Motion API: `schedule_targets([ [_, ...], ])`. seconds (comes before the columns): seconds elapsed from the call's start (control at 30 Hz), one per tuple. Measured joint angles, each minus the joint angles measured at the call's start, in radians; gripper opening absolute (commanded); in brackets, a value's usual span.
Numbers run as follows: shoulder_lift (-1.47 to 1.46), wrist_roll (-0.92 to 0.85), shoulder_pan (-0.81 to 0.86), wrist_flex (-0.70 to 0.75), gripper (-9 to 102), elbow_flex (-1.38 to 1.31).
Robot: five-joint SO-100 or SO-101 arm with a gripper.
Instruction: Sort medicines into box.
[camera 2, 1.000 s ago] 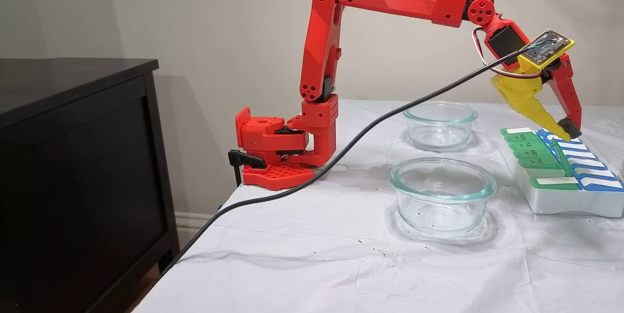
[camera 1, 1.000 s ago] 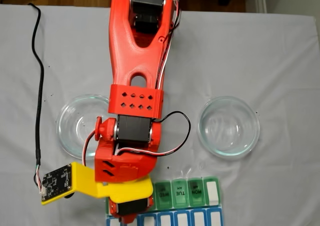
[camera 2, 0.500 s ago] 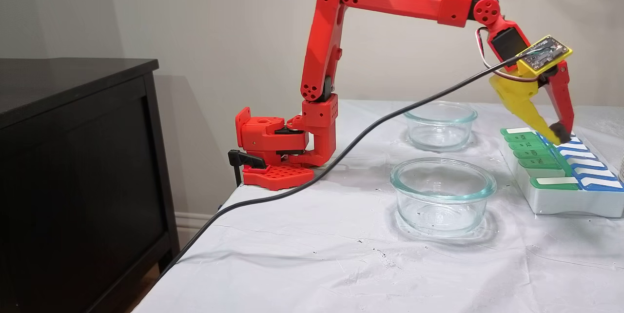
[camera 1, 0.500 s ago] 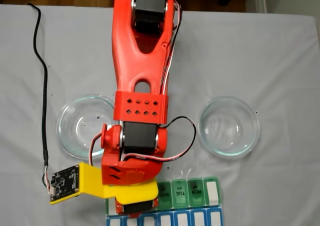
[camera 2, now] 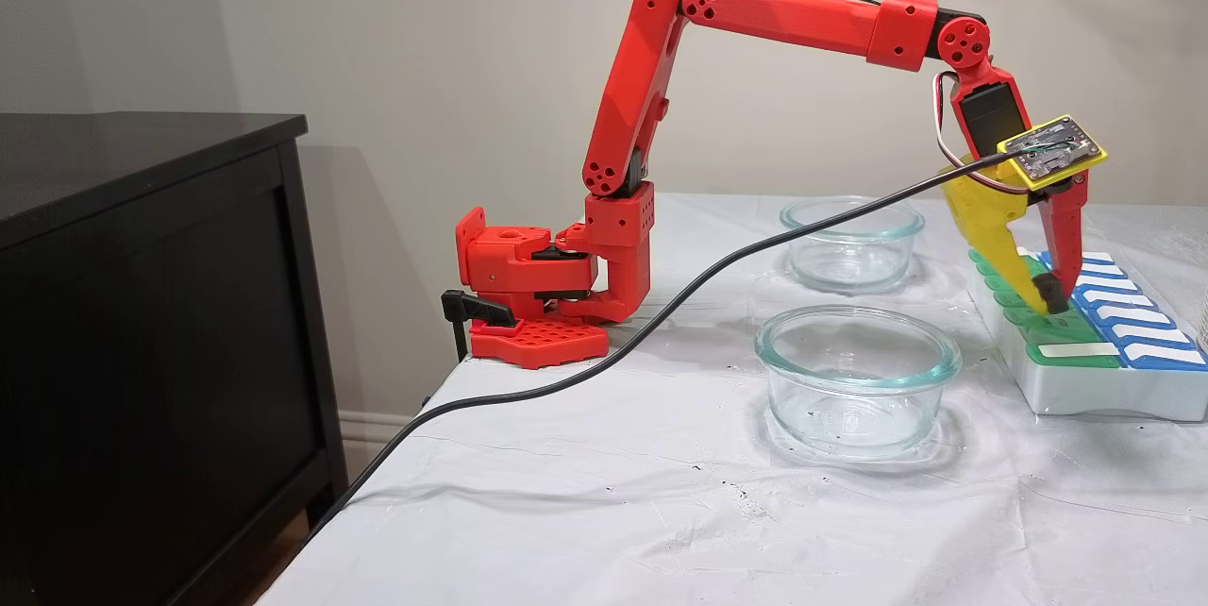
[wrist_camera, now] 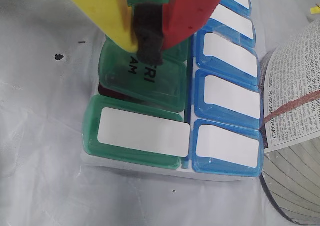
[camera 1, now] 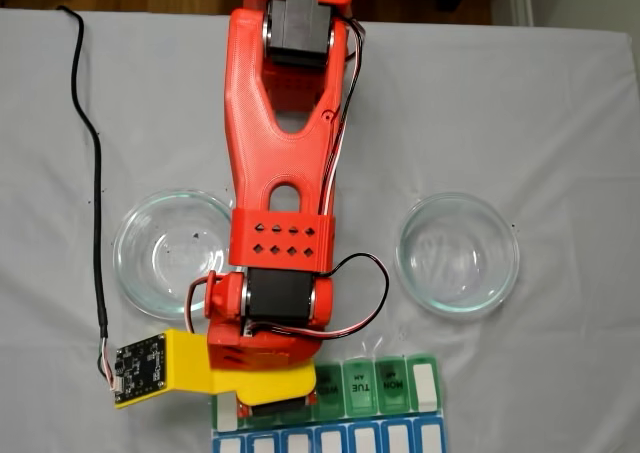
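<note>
The box [camera 2: 1095,379] is a white pill organizer at the table's right end, with a green-lidded row [wrist_camera: 135,131] and a blue-lidded row [wrist_camera: 227,94]. My gripper [wrist_camera: 147,34] is shut, its yellow and red fingers meeting on a black foam tip. That tip rests on the green lid marked FRI AM [wrist_camera: 145,79]. From the side, the gripper [camera 2: 1049,304] points steeply down onto the green row. From above, the arm covers the left end of the box [camera 1: 385,385]. The medicines are hidden. A dark red sliver [wrist_camera: 106,90] shows under the FRI lid's edge; I cannot tell what it is.
Two clear glass bowls [camera 1: 165,253] [camera 1: 458,255] stand either side of the arm, between its base and the box. A round container with a printed label [wrist_camera: 295,126] sits right beside the blue row. A black cable [camera 2: 661,313] trails off the table's left; a dark cabinet [camera 2: 142,304] stands there.
The gripper came down and back from above the blue row onto the green row. A green lid that stood up a second ago now lies flat under the tip.
</note>
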Motion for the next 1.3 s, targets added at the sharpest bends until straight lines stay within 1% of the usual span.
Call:
schedule_targets([
  [0.47, -0.032, -0.034, 0.061, -0.064, 0, 0.043],
  [0.6, -0.044, -0.041, 0.04, -0.051, 0, 0.055],
  [0.77, -0.043, -0.081, 0.005, -0.069, 0, 0.12],
  [1.0, 0.008, -0.209, -0.029, -0.167, 0, 0.242],
  [1.2, 0.054, -0.414, -0.044, -0.313, 0, 0.414],
  [1.3, 0.074, -0.523, -0.044, -0.362, 0, 0.489],
])
